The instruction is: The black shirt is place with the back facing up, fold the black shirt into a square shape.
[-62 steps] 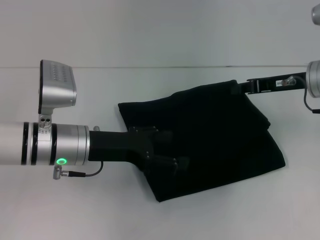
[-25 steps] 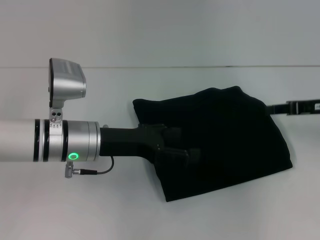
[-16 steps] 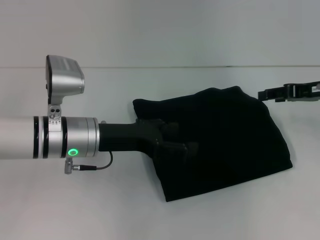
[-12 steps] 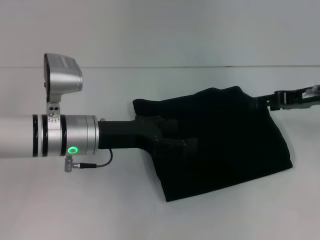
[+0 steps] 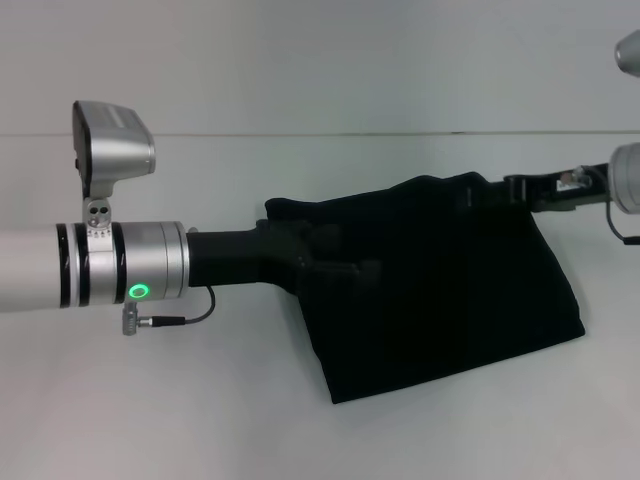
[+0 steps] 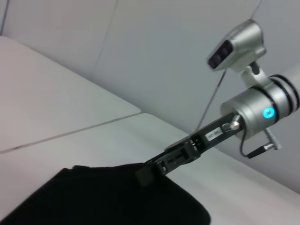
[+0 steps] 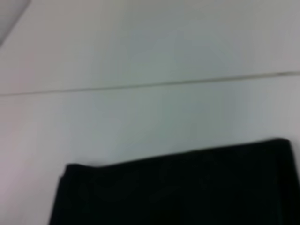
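Note:
The black shirt (image 5: 450,290) lies folded into a rough slanted rectangle on the white table (image 5: 200,420), right of the middle. My left gripper (image 5: 340,265) reaches in from the left and lies over the shirt's left edge, black against the black cloth. My right gripper (image 5: 490,192) comes in from the right and meets the shirt's far right corner. The left wrist view shows the right gripper (image 6: 150,172) at the edge of the black shirt (image 6: 103,197). In the right wrist view the edge of the black shirt (image 7: 173,187) shows, with white table beyond it.
A pale wall (image 5: 320,60) rises behind the table's far edge. The left arm's silver wrist (image 5: 110,275) with its camera housing spans the table's left side. The right arm's silver wrist (image 5: 625,180) sits at the right border.
The shirt shifted right early on. My right gripper let go, drew away to the right, and has now come back to the shirt's far right corner. My left arm pulled back slightly to the left.

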Controlling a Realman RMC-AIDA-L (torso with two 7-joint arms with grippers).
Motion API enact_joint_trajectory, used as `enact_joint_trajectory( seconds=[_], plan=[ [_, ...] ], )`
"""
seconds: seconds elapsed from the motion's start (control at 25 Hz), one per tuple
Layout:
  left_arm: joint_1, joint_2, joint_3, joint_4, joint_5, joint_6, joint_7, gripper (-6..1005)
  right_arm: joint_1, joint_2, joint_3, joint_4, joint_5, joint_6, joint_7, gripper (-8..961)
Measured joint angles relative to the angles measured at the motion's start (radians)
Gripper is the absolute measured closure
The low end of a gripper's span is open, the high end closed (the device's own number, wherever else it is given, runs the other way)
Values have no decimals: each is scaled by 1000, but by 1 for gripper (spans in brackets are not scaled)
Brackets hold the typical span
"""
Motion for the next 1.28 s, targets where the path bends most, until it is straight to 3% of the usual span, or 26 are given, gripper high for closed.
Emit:
enact_joint_trajectory(
  seconds=[0.24, 0.68, 0.8, 1.04, 1.28],
  plan=[
    [0, 0, 0, -3, -3, -45, 0, 70, -15, 9, 2, -3, 89, 48, -52, 54],
    [1, -6, 0, -8, -4, -64, 0, 72, -41, -8, 2, -24, 107, 112, -148, 53],
    [2, -8, 0, -9, -8, -71, 0, 73, -32, -3, -2, -36, 107, 95, -170, 115],
    [10, -5, 0, -9, -11, -65, -1, 74, -12, 31, -25, -40, 105, 62, -253, 280],
    [22, -5, 0, -9, -12, -61, -1, 76, -11, 54, -107, -5, 103, 145, -264, 490]
  ],
)
